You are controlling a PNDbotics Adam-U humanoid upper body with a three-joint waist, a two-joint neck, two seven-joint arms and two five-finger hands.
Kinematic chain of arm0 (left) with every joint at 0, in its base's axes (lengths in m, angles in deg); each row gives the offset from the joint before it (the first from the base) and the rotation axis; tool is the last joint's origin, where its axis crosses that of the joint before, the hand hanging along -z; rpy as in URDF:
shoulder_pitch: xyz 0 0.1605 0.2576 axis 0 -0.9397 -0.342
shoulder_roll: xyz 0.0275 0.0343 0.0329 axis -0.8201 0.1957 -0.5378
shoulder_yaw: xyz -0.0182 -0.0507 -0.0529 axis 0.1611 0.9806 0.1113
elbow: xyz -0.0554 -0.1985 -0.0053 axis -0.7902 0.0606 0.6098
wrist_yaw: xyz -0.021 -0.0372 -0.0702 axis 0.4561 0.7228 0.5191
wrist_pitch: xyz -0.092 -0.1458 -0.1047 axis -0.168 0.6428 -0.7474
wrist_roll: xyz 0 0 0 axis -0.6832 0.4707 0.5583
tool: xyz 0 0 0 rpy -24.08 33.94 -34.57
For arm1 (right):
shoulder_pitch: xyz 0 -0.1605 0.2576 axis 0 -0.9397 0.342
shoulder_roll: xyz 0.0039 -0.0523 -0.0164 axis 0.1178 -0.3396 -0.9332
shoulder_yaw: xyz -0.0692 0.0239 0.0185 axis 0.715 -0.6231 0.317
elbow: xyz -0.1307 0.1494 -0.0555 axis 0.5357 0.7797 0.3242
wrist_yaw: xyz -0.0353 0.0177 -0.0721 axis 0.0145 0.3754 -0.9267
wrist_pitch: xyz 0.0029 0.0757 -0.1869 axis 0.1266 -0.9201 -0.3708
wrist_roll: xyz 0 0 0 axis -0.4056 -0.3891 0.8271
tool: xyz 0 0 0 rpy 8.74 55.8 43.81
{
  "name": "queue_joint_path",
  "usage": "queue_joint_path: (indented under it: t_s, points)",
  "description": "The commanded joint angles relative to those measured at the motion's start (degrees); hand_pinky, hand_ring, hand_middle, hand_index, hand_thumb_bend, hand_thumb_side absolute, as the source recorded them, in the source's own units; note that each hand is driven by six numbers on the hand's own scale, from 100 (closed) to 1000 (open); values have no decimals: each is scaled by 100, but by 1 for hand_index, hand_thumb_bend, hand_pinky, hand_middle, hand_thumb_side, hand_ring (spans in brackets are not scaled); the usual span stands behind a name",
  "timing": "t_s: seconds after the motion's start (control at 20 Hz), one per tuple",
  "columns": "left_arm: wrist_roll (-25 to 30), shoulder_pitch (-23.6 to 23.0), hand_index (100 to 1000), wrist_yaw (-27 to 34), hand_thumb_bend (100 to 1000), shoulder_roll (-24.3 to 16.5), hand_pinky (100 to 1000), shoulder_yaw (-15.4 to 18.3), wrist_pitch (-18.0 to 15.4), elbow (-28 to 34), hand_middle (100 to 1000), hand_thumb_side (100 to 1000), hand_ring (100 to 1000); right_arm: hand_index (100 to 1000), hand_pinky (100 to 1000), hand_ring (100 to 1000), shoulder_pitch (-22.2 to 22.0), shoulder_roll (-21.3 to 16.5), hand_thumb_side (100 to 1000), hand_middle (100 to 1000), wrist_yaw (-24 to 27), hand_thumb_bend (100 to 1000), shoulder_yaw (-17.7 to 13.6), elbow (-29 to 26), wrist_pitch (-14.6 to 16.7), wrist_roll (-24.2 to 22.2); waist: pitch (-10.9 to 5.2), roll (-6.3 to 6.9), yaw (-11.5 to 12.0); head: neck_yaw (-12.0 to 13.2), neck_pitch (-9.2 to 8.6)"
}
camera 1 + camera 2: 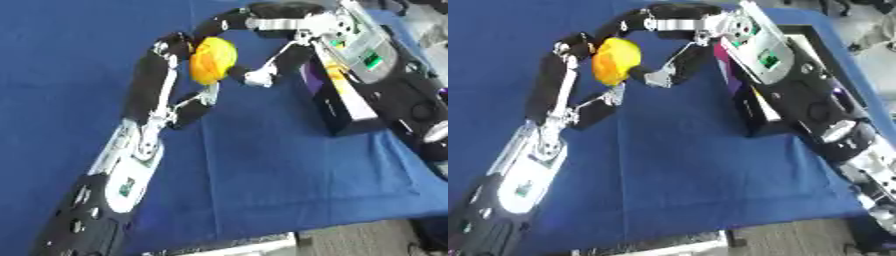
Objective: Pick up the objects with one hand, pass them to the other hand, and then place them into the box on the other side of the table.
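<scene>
Now, the scene as it stands:
Yellow object: a round yellow object (213,60) sits between both hands above the blue table (262,170), toward its far edge and near the middle of that edge.
Left hand: the left hand (166,80) comes in from the near left corner; its fingers curve up along the object's left side and its thumb reaches under it.
Right hand: the right hand (262,30) comes from the right edge; its fingers arch over the top of the object and its thumb meets the object's right side.
Hold: both hands touch the object; which one carries it I cannot tell.
Box: a dark box (346,107) with a purple inside and a yellow strip stands toward the right edge, partly behind the right arm.
</scene>
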Motion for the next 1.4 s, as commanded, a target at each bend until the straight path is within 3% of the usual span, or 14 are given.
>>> queue_joint_path:
  t_s: [0.05, 0.3, 0.65, 0.85, 0.9, 1.2, 1.3, 1.4]
  points:
    - [-1, 144, 575, -9, 100, 133, 737, -118, -66, 314, 583, 125, 565, 1000, 936, 1000, 53, -105, 449, 912, -133, 100, -35, 77, -2, -62, -6, -8, -29, -27, -9]
    - [2, 140, 576, -49, 100, 130, 737, -130, -83, 353, 583, 121, 565, 1000, 934, 1000, 49, -101, 484, 892, -165, 100, -32, 100, -6, -83, -4, -8, -31, -29, -9]
    - [-76, 132, 577, 10, 100, 120, 736, -127, -74, 478, 581, 132, 563, 993, 889, 1000, 45, -88, 483, 738, -118, 100, -22, 160, -37, -182, -4, -9, -41, -27, -9]
    - [-82, 134, 577, 54, 100, 120, 736, -150, -84, 553, 582, 134, 563, 977, 877, 1000, 44, -76, 443, 724, -7, 100, -11, 169, -10, -305, -7, -14, -42, -44, -9]
    - [-83, 137, 577, 66, 100, 118, 736, -151, -84, 583, 581, 134, 564, 997, 877, 1000, 46, -76, 385, 745, 5, 100, -14, 166, 5, -328, -7, -16, -44, -40, -9]
    - [-51, 144, 577, 72, 100, 94, 735, -180, -74, 733, 581, 124, 564, 940, 858, 1000, 42, -61, 359, 685, -23, 100, -33, 193, 65, -399, -6, -28, -41, -49, -9]
    - [-31, 137, 577, 66, 100, 92, 736, -186, -66, 727, 582, 123, 564, 903, 845, 1000, 38, -46, 434, 651, 31, 100, -41, 218, 17, -361, -5, -28, -42, -49, -9]
    - [-16, 129, 577, 55, 100, 92, 735, -183, -53, 696, 581, 122, 563, 916, 843, 1000, 38, -39, 435, 669, 141, 100, -48, 210, -54, -299, -1, -28, -52, -37, -9]
